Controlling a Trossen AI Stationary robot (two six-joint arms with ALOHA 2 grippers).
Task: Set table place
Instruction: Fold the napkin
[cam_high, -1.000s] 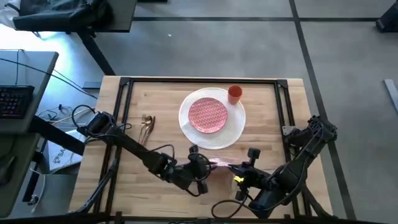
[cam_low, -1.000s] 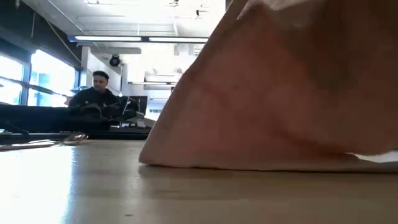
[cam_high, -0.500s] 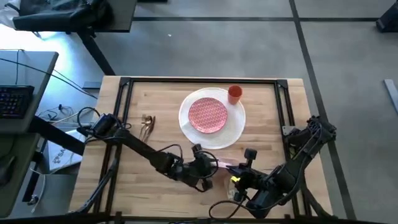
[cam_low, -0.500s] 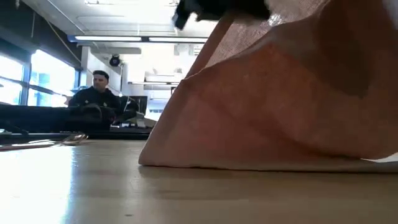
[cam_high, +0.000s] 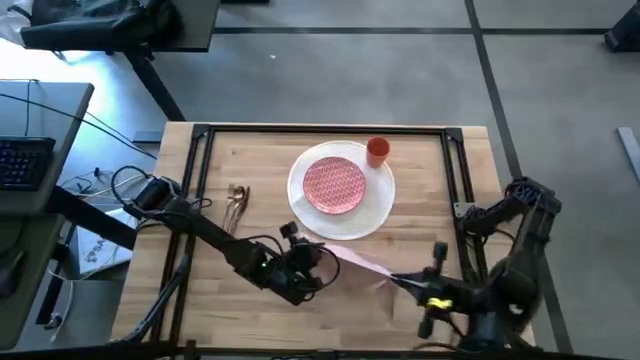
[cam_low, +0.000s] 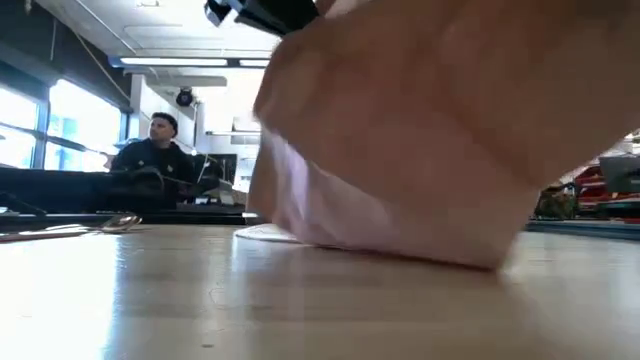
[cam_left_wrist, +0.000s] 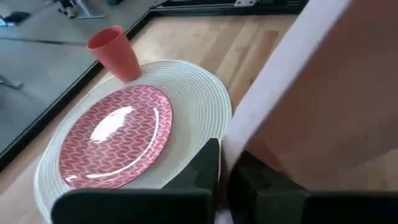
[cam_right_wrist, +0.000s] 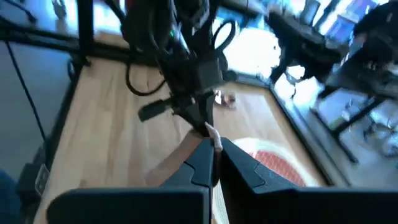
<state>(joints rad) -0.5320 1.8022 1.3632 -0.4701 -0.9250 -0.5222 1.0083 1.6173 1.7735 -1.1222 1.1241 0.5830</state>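
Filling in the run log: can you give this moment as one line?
left pincer: shut on pink napkin | right pincer: shut on pink napkin | napkin stretched between them | red-patterned plate on white placemat | orange cup beside it

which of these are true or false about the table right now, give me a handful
1. The red-patterned plate sits on the large white placemat. True.
2. The orange cup lies tipped over on the table. False: it stands upright beside the white placemat.
3. The pink napkin is stretched between the left gripper and the right gripper. True.
4. The copper cutlery rests on the red-patterned plate. False: it lies on the table, apart from the plate.
5. The left gripper is open and empty. False: it is shut on the napkin.
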